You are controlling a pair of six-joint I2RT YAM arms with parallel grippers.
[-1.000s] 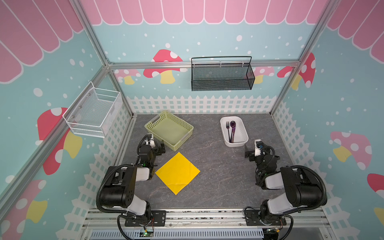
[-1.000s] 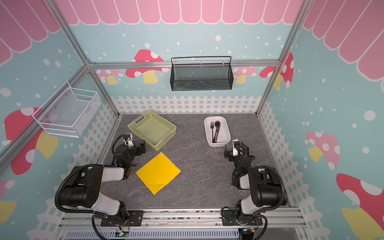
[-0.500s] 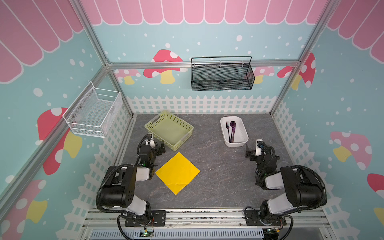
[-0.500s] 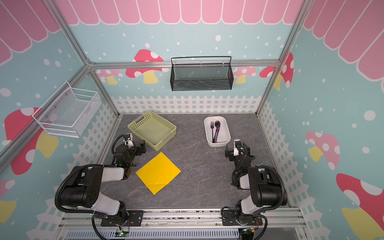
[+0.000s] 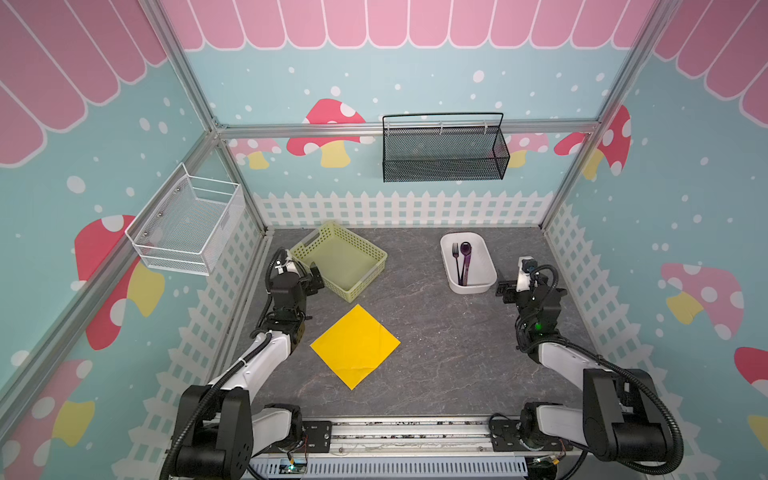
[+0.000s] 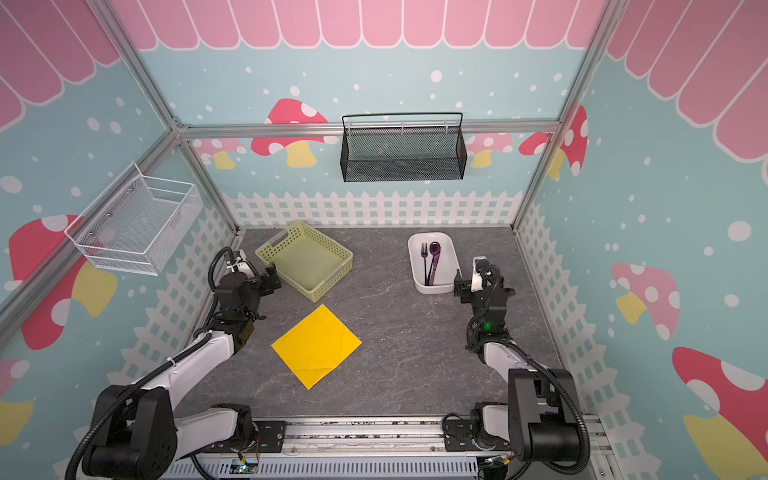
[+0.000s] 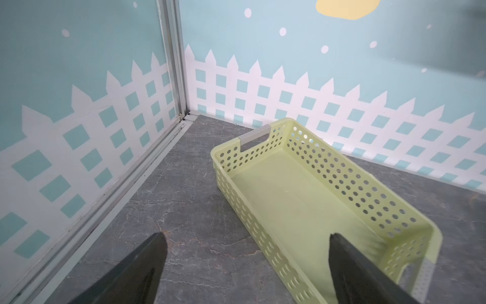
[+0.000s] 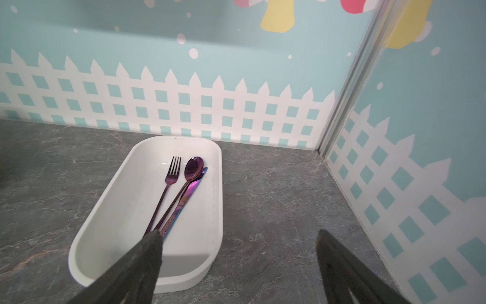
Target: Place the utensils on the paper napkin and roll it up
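Yellow paper napkin (image 5: 355, 345) lies flat; the 3 utensils (image 8: 194, 169) sit in a white tray (image 8: 184, 283). Left gripper (image 7: 247, 237) and right gripper (image 8: 238, 233) fingers stand apart, empty

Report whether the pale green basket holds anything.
Empty. The pale green basket shows only its bare floor in the left wrist view; the utensils lie in the white tray.

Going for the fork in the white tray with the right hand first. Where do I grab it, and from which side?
I'd take the fork at its neck, just below the tines, right hand coming straight down, closing across the handle. It lies flat in the white tray, whose walls block a side approach. Its handle end bunches against the spoon and knife; the heads fan apart.
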